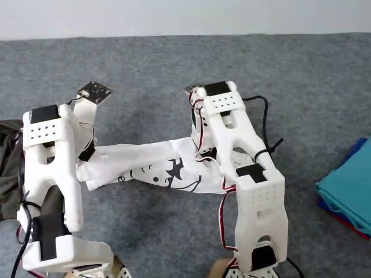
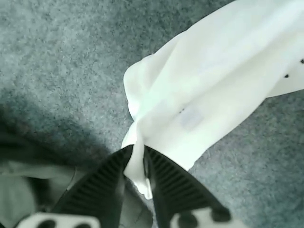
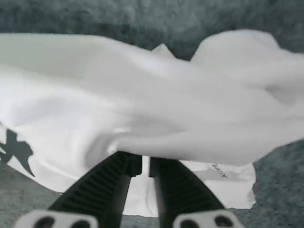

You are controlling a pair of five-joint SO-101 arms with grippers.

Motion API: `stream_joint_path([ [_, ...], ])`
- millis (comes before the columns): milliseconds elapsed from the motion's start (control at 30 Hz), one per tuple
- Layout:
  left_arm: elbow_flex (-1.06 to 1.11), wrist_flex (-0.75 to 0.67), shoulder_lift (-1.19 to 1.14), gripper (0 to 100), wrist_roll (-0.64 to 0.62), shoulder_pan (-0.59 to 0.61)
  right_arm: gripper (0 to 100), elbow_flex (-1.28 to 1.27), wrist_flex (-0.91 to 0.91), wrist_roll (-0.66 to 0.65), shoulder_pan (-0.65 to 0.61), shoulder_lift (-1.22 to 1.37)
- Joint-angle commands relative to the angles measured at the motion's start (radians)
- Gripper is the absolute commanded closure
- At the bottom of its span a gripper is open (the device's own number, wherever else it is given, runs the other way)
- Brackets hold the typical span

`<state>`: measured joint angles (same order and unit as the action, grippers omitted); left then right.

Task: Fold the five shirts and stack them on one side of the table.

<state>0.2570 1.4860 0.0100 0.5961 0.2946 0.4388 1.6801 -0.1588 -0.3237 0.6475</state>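
Observation:
A white shirt (image 1: 152, 167) with black print lies stretched between the two arms on the grey carpeted table (image 1: 145, 63). My left gripper (image 2: 137, 161) is shut on an edge of the white shirt (image 2: 204, 90) at its left end. My right gripper (image 3: 145, 167) is shut on a fold of the white shirt (image 3: 156, 109) at its right end. In the high view the left arm (image 1: 52, 168) stands at the shirt's left end and the right arm (image 1: 237, 156) over its right end.
A dark olive shirt (image 1: 7, 168) lies crumpled at the left edge, partly under the left arm. At the right edge sits a stack of folded shirts, teal (image 1: 348, 188) on top with blue and red beneath. Bare carpet stretches across the far half.

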Motion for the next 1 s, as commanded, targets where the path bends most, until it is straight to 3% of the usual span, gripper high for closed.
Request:
stream_joint_path([
  [0,-0.004,-0.018,0.008,100,-0.002,0.000,97.9,0.048,0.039,-0.032,-0.012,-0.016],
  [267,-0.004,-0.018,0.006,100,-0.002,0.000,80.1,0.049,0.074,-0.026,0.001,-0.013],
  [833,-0.004,-0.018,0.006,100,-0.002,0.000,80.1,0.049,0.038,-0.034,0.008,0.160],
  [967,-0.004,-0.018,0.006,100,-0.002,0.000,90.6,0.051,0.044,-0.040,0.010,0.157],
])
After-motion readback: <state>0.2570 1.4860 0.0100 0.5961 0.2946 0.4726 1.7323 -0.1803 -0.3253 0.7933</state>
